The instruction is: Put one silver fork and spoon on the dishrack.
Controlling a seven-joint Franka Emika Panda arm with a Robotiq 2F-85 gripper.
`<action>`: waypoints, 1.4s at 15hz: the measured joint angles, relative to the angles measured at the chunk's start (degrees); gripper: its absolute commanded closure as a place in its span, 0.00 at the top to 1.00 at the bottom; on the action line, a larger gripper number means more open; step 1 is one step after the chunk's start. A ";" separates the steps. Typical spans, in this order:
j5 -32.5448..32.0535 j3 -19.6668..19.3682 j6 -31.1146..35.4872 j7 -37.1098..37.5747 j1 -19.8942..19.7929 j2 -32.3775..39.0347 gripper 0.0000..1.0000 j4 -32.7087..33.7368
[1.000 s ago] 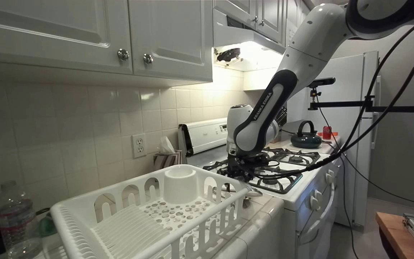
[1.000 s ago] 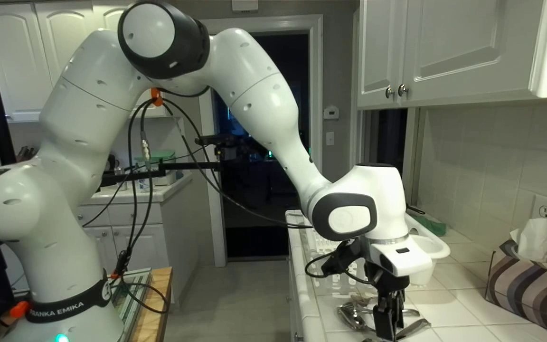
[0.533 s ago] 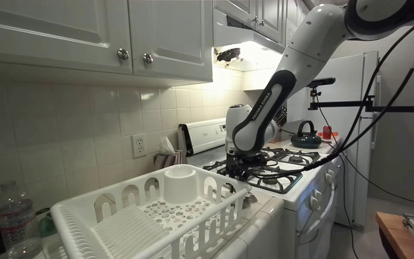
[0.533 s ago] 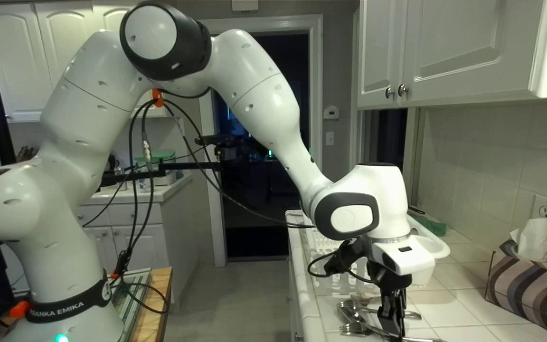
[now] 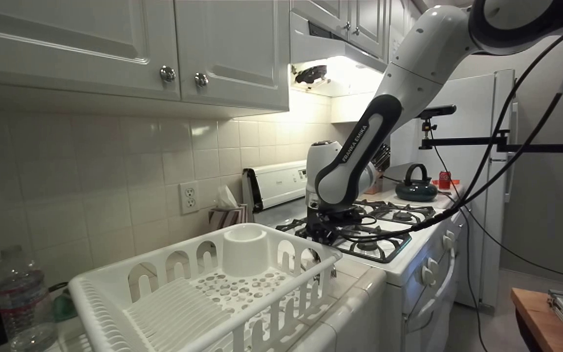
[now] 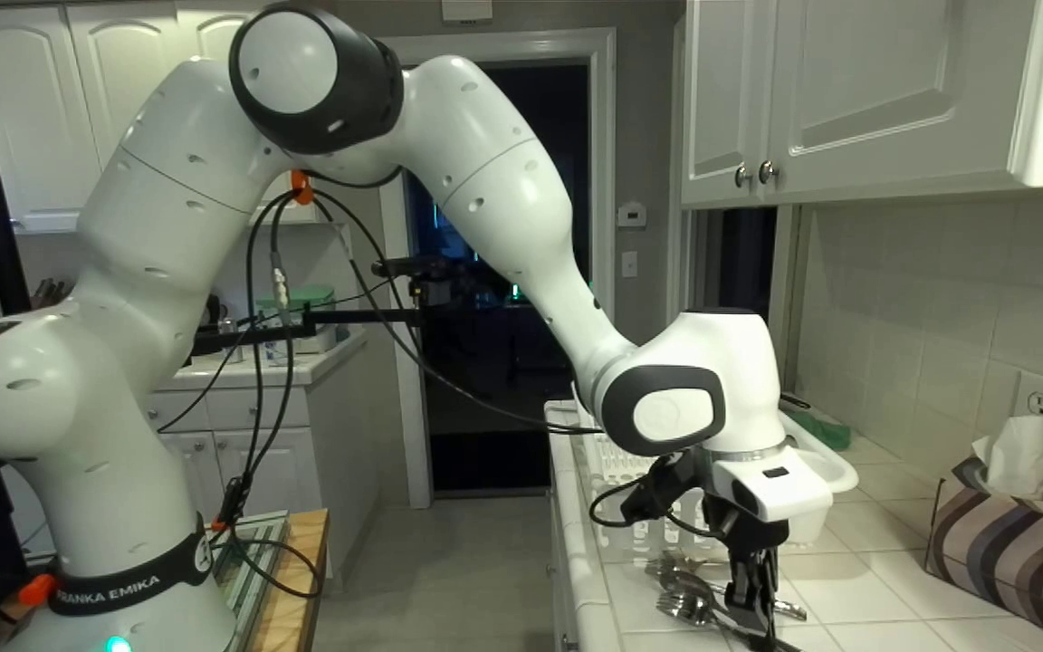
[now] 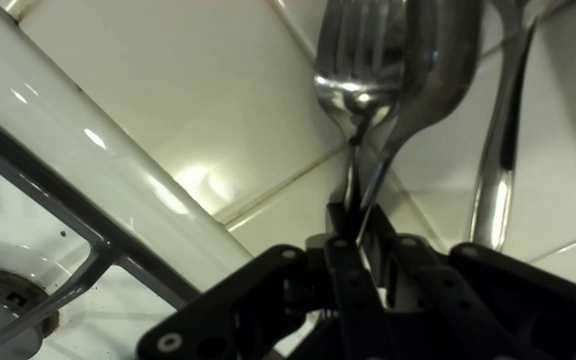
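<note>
Low over the tiled counter, my gripper (image 7: 357,217) is shut on the handles of a silver fork (image 7: 360,82) and a spoon (image 7: 443,65). In the wrist view their heads lie side by side beyond the fingertips, the spoon partly over the fork. An exterior view shows the gripper (image 6: 754,616) pointing down with the fork (image 6: 684,605) and spoon (image 6: 692,584) heads beside it. Whether they touch the counter I cannot tell. The white dishrack (image 5: 271,293) stands close by, and its wall partly hides the fingers in the other exterior view.
Another silver utensil (image 7: 493,205) lies right of the jaws on the tiles. The rack's round utensil cup (image 5: 245,254) is at the corner nearest the arm. The stove (image 5: 394,254) borders the counter. A tissue box (image 6: 1010,534) sits by the wall, and a water bottle (image 5: 25,303) beyond the rack.
The jaws have closed on the fork and spoon, drawing their heads together and turning them. The gripper has shifted slightly toward the wall.
</note>
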 measured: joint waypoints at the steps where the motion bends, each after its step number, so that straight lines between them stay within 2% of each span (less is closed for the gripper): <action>1: 0.00 -0.04 0.00 0.00 0.00 -0.05 0.00 0.25; 13: 1.30 -0.22 0.00 0.00 -0.02 0.01 0.02 1.05; 21: 2.69 -1.11 0.00 0.10 0.16 -5.66 0.02 1.48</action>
